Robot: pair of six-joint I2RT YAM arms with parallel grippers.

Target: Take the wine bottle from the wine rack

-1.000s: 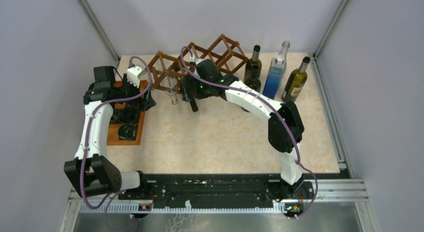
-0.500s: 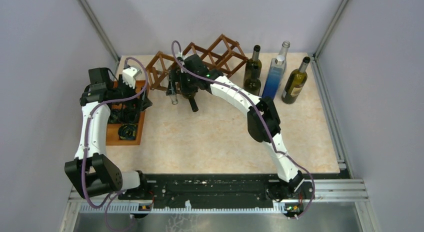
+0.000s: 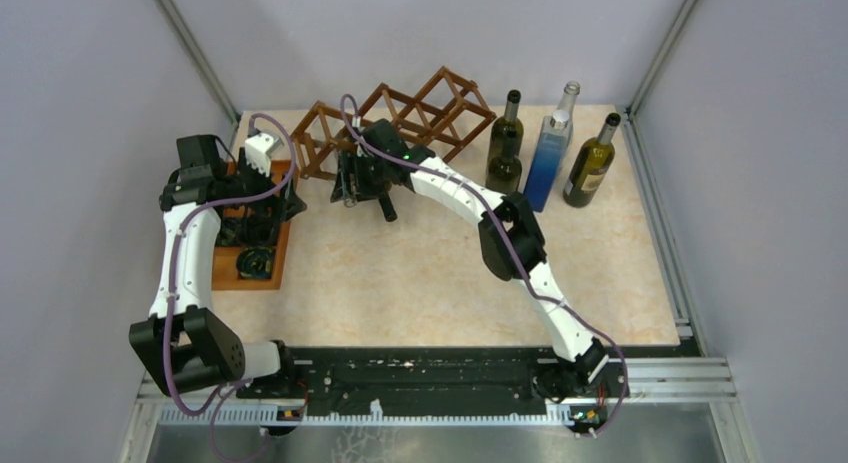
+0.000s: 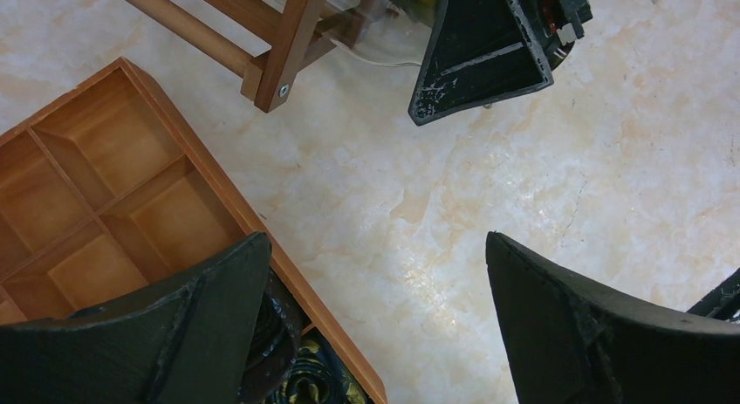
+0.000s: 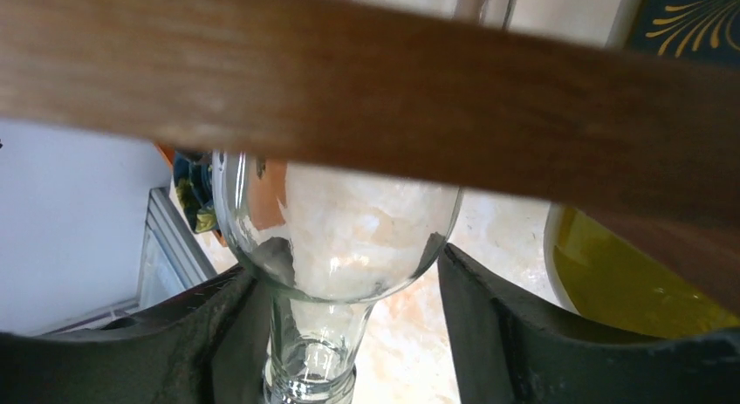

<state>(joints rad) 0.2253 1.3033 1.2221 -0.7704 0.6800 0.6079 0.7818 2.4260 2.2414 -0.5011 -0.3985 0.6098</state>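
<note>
Wine bottle (image 5: pixel 336 238), clear glass, lies in the rack (image 3: pixel 420 108) at the far middle of the bench (image 3: pixel 430 273), its neck pointing near. Around it sits the right claw (image 5: pixel 349 269), one of its fingers (image 5: pixel 489 334) on each side, closing on the glass where the shoulder narrows. It is not yet clenched. A second bottle (image 5: pixel 611 291), yellow-green, lies just beside on the right, so the rack holds two.

The left claw (image 4: pixel 377 243) is released, spread wide above the bench beside one tray (image 4: pixel 218 179) at the left. At least four standing bottles (image 3: pixel 590 163) overlap at the far right.

Only the right wrist view shows the gap to the glass, which the overhead view hides. The left wrist view shows the tray's compartments.
</note>
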